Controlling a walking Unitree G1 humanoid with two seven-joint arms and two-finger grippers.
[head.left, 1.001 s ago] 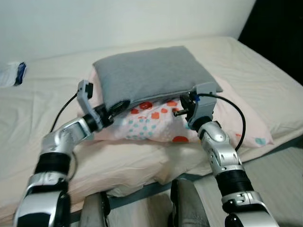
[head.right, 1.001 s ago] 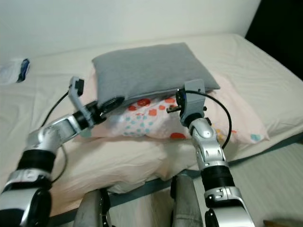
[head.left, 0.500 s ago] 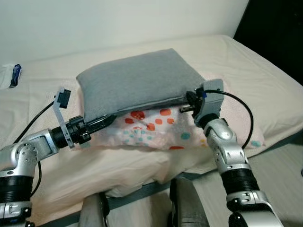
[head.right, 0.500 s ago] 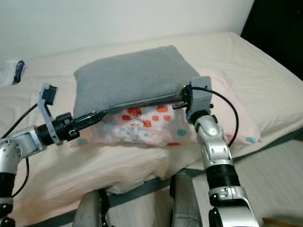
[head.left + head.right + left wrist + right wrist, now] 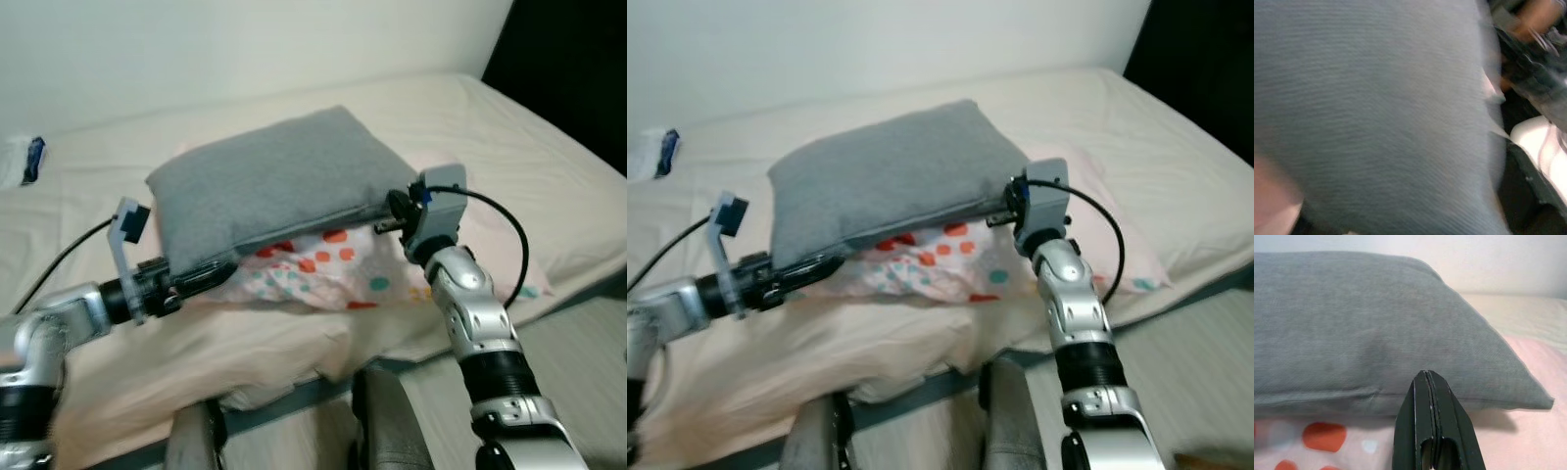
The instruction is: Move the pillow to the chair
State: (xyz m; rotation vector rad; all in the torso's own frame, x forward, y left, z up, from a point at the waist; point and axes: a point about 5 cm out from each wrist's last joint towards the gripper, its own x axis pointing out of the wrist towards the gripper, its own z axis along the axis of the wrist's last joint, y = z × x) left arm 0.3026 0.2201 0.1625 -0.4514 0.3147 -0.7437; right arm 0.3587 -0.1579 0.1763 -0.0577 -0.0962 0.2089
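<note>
A spotted pink pillow (image 5: 323, 269) lies on the cream bed (image 5: 529, 166), a small packet (image 5: 29, 160) near the wall.

From the head we look forward and down, both eyes sharing the bed (image 5: 509, 147) and grey pillow (image 5: 265, 186). Our left wrist camera sits pressed close against grey fabric; our right wrist looks along its closed tool (image 5: 1432, 431) at that pillow's edge.

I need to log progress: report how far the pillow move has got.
Early stage. The grey pillow lies on the spotted pillow on the bed. In hand: the left gripper is at its near-left corner and the right gripper, fingers together, is at its right edge. Left: lifting it off and carrying it to a chair.
</note>
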